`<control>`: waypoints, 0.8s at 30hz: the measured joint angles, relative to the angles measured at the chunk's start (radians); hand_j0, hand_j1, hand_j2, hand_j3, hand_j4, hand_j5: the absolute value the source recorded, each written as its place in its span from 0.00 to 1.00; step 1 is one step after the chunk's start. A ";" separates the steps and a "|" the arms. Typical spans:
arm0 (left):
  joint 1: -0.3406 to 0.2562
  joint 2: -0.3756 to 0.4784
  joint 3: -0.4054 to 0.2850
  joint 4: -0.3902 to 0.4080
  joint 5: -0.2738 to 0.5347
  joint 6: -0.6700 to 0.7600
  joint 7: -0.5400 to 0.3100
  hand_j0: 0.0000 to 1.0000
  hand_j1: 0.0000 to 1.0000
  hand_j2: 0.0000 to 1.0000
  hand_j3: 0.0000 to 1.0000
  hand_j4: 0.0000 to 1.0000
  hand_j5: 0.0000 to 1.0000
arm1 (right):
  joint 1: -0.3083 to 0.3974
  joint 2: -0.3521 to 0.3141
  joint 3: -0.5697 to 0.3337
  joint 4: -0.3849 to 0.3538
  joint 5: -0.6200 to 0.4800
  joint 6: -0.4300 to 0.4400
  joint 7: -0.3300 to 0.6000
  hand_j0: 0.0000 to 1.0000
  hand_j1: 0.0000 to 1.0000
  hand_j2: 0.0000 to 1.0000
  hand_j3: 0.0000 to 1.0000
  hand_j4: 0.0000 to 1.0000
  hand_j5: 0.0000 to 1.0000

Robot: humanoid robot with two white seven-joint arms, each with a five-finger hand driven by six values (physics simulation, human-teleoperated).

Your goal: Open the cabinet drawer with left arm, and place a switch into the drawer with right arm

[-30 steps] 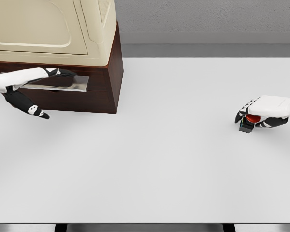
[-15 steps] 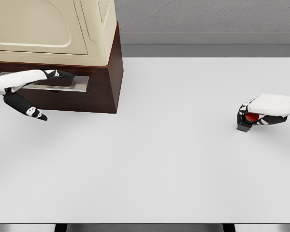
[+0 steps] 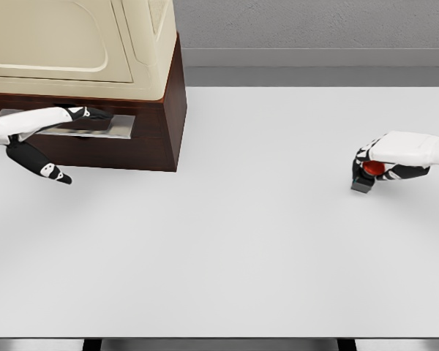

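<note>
Switch (image 3: 367, 175) — one, right fingers (image 3: 364, 155) holding it | drawer (image 3: 88, 126) — one, left fingers (image 3: 88, 113) on handle

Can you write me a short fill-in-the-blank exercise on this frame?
1. The right robot hand is closed around a switch whose button is ____.
2. The left robot hand reaches to the metal handle of the ____.
3. The cabinet stands on the table's far ____ corner.

Missing: red; drawer; left
</note>
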 measured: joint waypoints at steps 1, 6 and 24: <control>0.000 0.000 0.002 -0.002 -0.002 0.000 0.001 1.00 1.00 1.00 1.00 1.00 1.00 | -0.006 0.002 0.000 -0.002 -0.002 0.000 0.000 0.53 0.53 0.53 0.53 0.53 0.53; 0.014 -0.002 0.005 -0.008 -0.001 -0.001 0.004 1.00 1.00 1.00 1.00 1.00 1.00 | -0.021 0.023 0.001 -0.006 -0.007 0.000 0.000 0.53 0.53 0.53 0.53 0.53 0.53; 0.067 -0.006 0.051 -0.014 -0.002 0.001 0.005 1.00 1.00 1.00 1.00 1.00 1.00 | -0.052 0.117 0.003 -0.020 -0.008 0.000 0.000 0.51 0.51 0.51 0.51 0.51 0.51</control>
